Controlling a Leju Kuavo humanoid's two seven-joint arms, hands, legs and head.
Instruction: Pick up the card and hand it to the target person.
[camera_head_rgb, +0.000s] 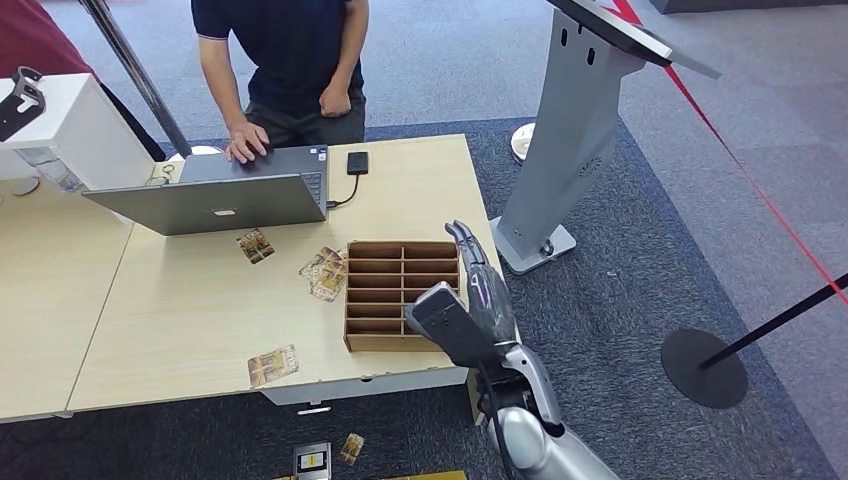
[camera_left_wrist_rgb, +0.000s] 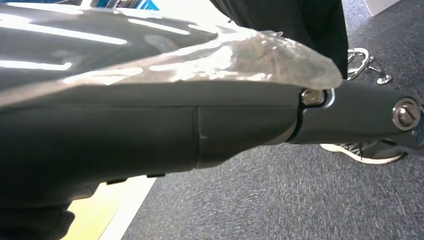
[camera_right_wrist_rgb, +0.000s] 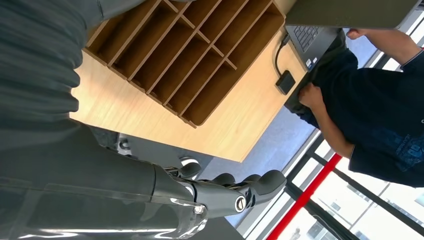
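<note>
Several cards (camera_head_rgb: 328, 272) lie ungrabbed on the surface (camera_head_rgb: 190, 300); right robot hand (camera_head_rgb: 480, 290) hovers empty, fingers straight, probably needs reaching left next.

Patterned cards (camera_head_rgb: 327, 272) flat on table (camera_head_rgb: 180, 300) beside wooden organizer (camera_head_rgb: 401, 295)

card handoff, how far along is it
Done: nothing yet. The cards lie loose on the table beside the wooden organizer, none lifted. In hand: the right hand hangs at the organizer's right edge with its fingers extended and nothing held. Left: gripping a card and passing it to the person at the laptop.
</note>
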